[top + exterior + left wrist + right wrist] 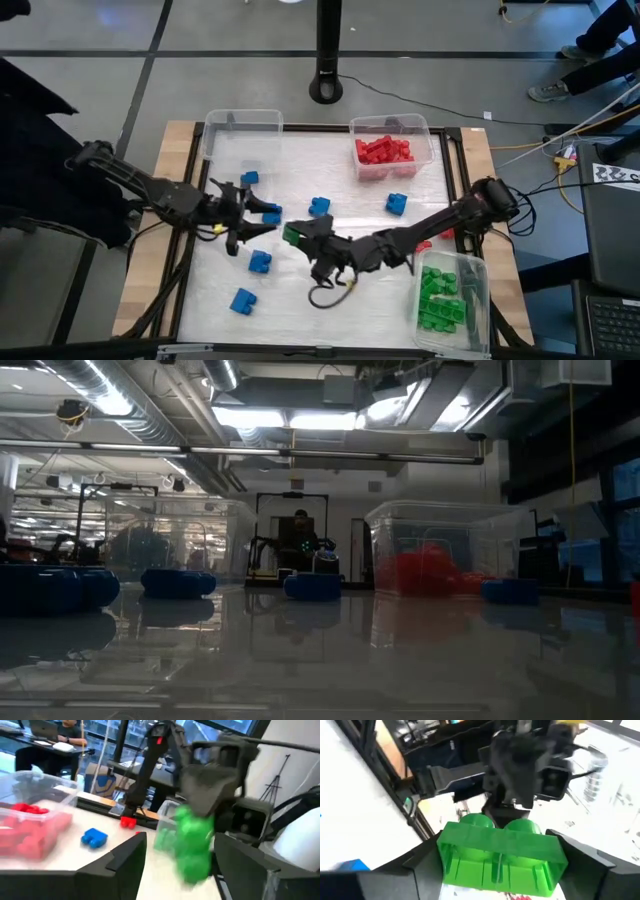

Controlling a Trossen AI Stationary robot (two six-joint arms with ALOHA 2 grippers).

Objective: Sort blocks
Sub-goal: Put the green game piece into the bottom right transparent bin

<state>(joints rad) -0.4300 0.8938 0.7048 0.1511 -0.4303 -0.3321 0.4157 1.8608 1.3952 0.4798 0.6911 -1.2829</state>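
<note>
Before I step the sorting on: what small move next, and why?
Probably carry the green block toward the green bin. The right gripper has its jaws around it at mid-table, and the left gripper, jaws open, sits just beside, clear of it.

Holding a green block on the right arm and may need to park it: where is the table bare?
Bare: between the empty bin and the red bin, and along the near edge between the blue block and the green bin. Crowded: the centre, where the left gripper and the right gripper with its green block meet.
</note>
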